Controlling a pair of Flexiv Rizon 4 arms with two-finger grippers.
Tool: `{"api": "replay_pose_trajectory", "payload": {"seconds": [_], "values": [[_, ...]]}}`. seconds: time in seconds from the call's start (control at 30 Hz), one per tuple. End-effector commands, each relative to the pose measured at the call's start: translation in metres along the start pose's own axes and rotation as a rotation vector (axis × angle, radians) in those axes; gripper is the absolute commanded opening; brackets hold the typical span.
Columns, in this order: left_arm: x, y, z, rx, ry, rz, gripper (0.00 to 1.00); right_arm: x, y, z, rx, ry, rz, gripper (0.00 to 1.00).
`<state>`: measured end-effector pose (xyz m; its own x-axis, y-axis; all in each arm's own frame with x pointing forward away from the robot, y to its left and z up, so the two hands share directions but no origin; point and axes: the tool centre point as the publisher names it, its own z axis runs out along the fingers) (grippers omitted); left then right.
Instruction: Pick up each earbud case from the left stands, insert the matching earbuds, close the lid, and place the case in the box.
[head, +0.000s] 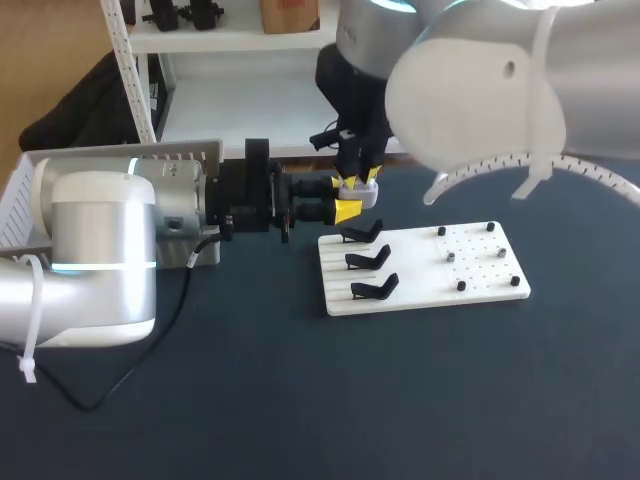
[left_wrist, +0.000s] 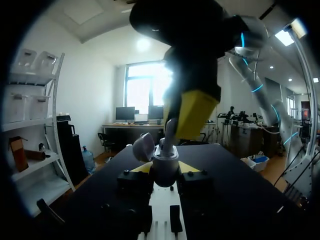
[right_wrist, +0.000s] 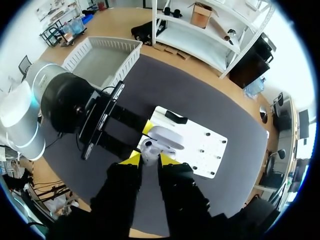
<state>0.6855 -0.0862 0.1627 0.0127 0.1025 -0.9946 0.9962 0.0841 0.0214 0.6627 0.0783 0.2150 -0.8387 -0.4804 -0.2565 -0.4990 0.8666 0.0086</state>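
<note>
Our left hand (head: 345, 211) lay level above the bench (head: 300, 420), coming in from the left. Its yellow tips were clamped from two sides on the earbud case (head: 359, 195), which stood upright with its lid (left_wrist: 144, 145) tipped open. Our right hand (head: 361, 182) hung straight down onto the same case from above; whether it gripped anything we could not tell. The two met over the far left corner of the white board (head: 480, 270), just beyond the farthest of three black stands (head: 367, 260) lined along the board's left edge. Small dark pegs (head: 461, 286) dotted its right half. The board lay right of the bench's middle, its near edge well back from the bench's near edge. The white slatted box (head: 25, 180) sat at the bench's far left edge, behind our left arm and well apart from the case. A black cable (head: 150, 350) looped from that arm across the bench's near left part. Lettering, if any, on the case was too small for us to read.
</note>
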Motion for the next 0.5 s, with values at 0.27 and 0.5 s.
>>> {"api": "replay_pose_trajectory", "payload": {"seconds": [0.27,0.5], "values": [[0.0003,-0.0009,0.0002,-0.004,-0.004,0.002,0.0,-0.0017,0.0008,0.0062,0.003,0.007,0.009,0.0],[0.0003,-0.0009,0.0002,-0.004,-0.004,0.002,0.0,-0.0028,0.0007,0.0071,0.005,0.009,0.012,0.0]]}}
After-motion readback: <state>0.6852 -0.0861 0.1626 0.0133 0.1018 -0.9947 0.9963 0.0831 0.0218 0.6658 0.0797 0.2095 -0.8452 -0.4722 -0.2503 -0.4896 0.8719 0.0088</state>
